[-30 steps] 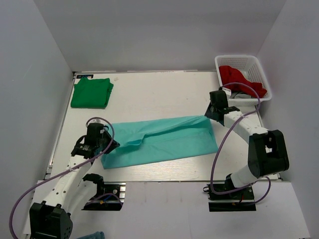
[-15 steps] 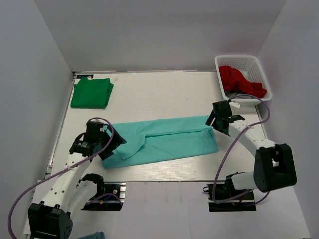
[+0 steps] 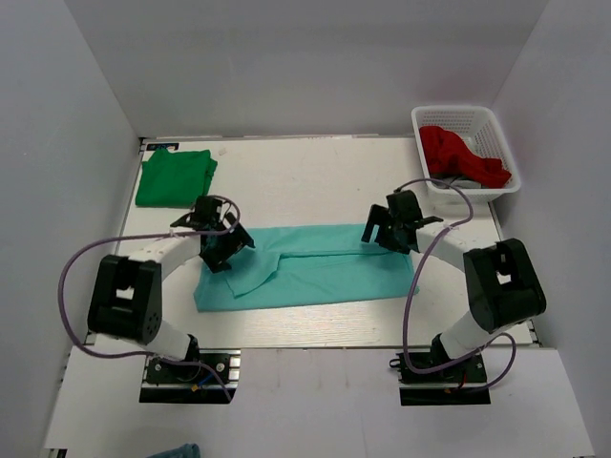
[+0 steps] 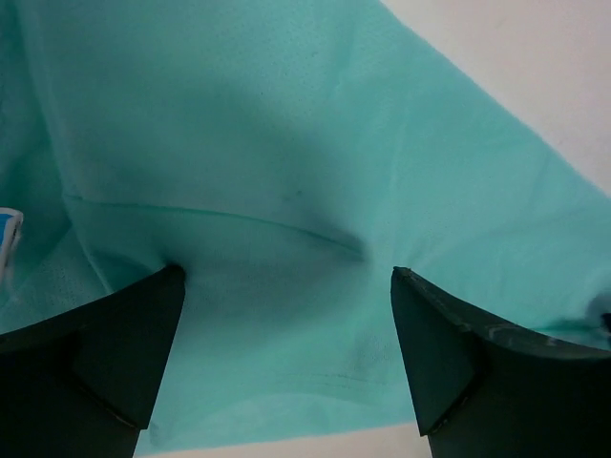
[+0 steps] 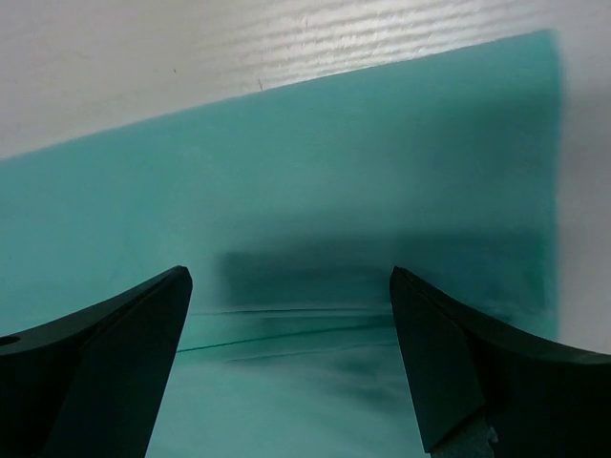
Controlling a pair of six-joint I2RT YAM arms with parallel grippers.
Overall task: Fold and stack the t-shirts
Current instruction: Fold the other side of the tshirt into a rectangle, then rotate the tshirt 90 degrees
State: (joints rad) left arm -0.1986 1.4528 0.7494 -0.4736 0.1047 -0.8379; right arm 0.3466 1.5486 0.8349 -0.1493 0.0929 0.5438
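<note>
While left gripper (image 4: 286, 274) and right gripper (image 5: 289, 274) gape, two t-shirts (image 3: 325, 272) (image 3: 174, 178) lie apart.

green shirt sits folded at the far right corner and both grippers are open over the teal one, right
No: the green shirt sits folded at the far left corner, as the top view shows. The left gripper and right gripper are indeed open over the teal shirt.
</note>
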